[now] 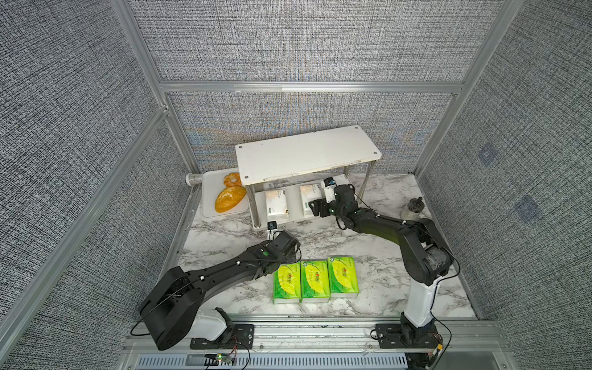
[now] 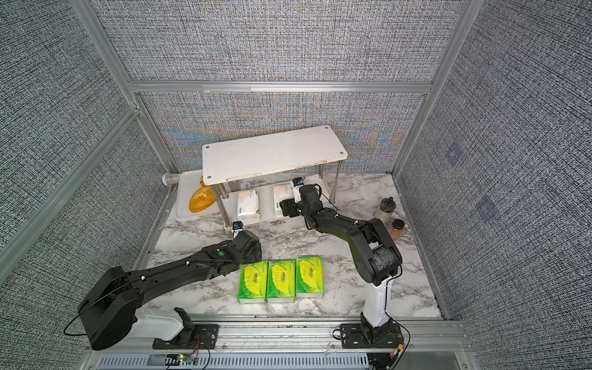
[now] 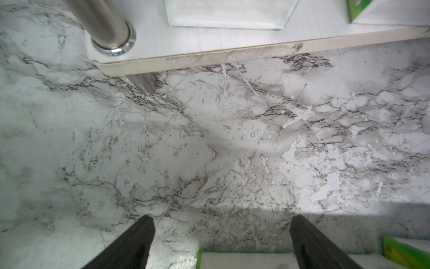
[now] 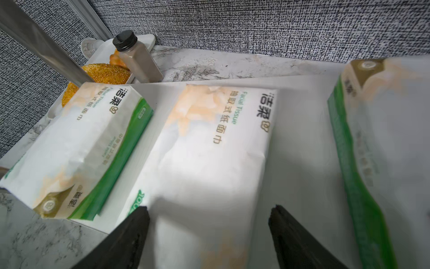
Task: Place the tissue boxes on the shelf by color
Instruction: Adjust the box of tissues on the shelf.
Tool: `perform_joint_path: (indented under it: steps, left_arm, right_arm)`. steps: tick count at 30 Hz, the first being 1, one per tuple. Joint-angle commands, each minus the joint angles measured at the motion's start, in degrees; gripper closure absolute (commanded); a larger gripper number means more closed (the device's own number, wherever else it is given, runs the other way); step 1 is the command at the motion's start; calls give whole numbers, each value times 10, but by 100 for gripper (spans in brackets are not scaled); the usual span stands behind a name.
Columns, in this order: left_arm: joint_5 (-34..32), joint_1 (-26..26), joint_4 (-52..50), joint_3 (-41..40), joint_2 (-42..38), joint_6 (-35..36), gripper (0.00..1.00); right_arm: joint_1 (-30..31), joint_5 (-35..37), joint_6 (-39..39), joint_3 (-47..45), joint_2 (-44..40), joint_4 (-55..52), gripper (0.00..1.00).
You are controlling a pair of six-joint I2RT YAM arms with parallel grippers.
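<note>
The right gripper [image 4: 210,208] is shown parted over the middle white pack [image 4: 209,151] on the shelf's [image 1: 307,153] lower tier. The left gripper [image 3: 221,217] is held parted beside the green packs [image 1: 315,280] (on the table [image 1: 368,256]). The white pack could be dragged out by a clipping finger.

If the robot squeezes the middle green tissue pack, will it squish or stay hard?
Probably squish a bit: the middle green pack looks like a soft wrapped bundle with rounded edges. It is likely light for its size. Its glossy wrap may be slippery; lying flat, it shouldn't roll.
</note>
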Motion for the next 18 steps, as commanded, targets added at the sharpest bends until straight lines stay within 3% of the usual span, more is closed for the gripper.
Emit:
perform_joint_path:
  steps: [1,9,18]
  left_arm:
    - [-11,4,-7,-5,-11,-3,4]
    - [-11,15,-13,-14,-28,1,4]
    - [-11,25,-21,-23,-46,5,3]
  right_arm:
    - [3,-1,15,14,18,0,16]
    - [3,0,-12,44,45,-4,24]
    - [-32,-80,-95,87,68,-56,31]
